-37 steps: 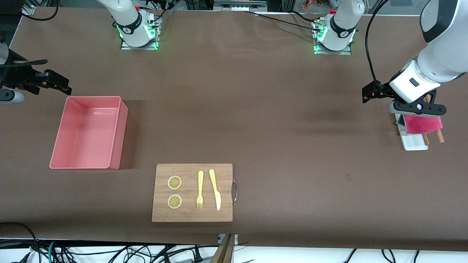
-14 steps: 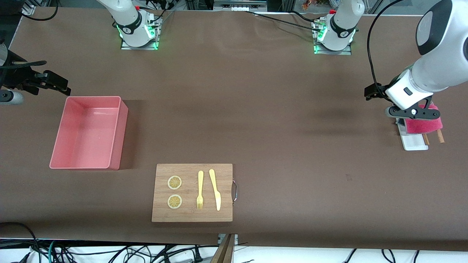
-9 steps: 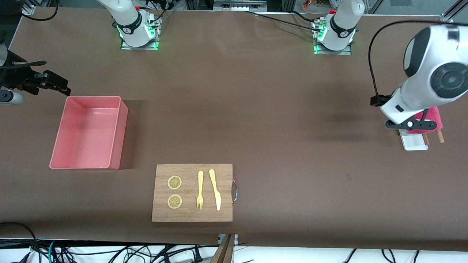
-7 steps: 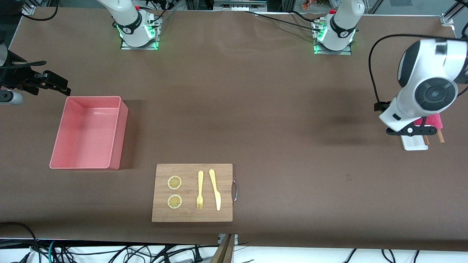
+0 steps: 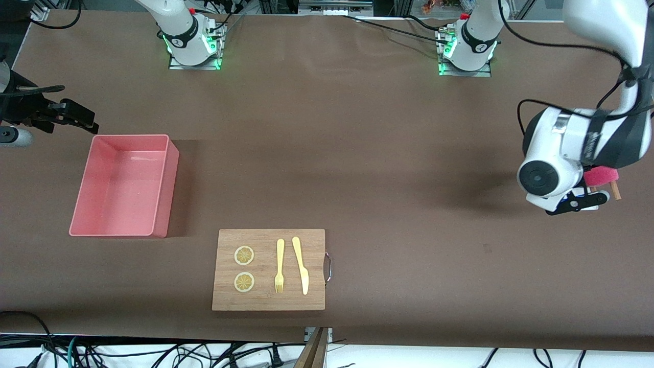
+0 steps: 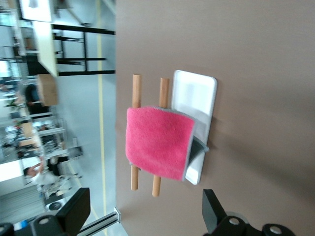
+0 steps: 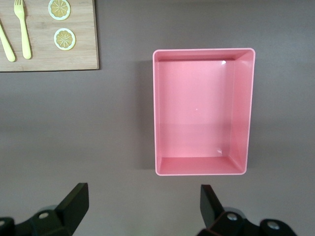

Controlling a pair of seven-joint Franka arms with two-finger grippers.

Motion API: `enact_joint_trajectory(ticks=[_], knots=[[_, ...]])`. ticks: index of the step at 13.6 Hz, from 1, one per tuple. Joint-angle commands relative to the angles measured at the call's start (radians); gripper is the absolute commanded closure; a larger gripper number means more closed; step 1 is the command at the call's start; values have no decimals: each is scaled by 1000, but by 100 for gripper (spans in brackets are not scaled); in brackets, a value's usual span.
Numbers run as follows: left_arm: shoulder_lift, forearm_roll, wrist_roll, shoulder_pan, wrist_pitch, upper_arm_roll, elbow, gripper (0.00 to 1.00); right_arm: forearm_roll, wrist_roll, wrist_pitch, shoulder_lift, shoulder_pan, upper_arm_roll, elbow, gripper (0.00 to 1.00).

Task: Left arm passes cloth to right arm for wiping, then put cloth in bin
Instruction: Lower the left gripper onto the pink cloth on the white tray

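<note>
Over the cloth (image 6: 158, 147), draped across two wooden sticks (image 6: 135, 132) and a white tray (image 6: 194, 103), the left gripper (image 6: 142, 216) has swung in and dropped, fingers spread, pickup imminent. Beside the bin (image 5: 82, 204), the right gripper (image 7: 140, 209) waits, fingers spread.

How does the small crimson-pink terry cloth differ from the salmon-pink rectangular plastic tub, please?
The crimson-pink terry cloth is soft, flat and draped over two wooden sticks and a small white tray; the salmon-pink plastic tub is rigid, upright-walled and sits straight on the table. The cloth is deeper pink and far smaller. Both are pinkish and roughly rectangular.
</note>
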Motion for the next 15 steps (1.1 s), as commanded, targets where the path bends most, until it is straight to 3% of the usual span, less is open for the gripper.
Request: enact_joint_trajectory(ticks=[1,4,8,10,13,15], knots=[[132,167,-254,-7,0,1,2,0,6,-10,-3,10,-9,3,22,0],[242,353,-472,6,2,6,-28,0,6,-10,-5,10,-11,3,22,0],[306,562,-706,56,2,6,-102,3,6,-10,-3,10,-8,3,22,0],[328,565,-731,64,2,6,-107,20,6,-10,-3,10,-11,3,22,0],[371,567,-784,67,2,6,-108,30,6,-10,-3,10,-8,3,22,0],[371,567,-787,65,-3,6,-108,53,7,-10,-3,10,-9,3,22,0]])
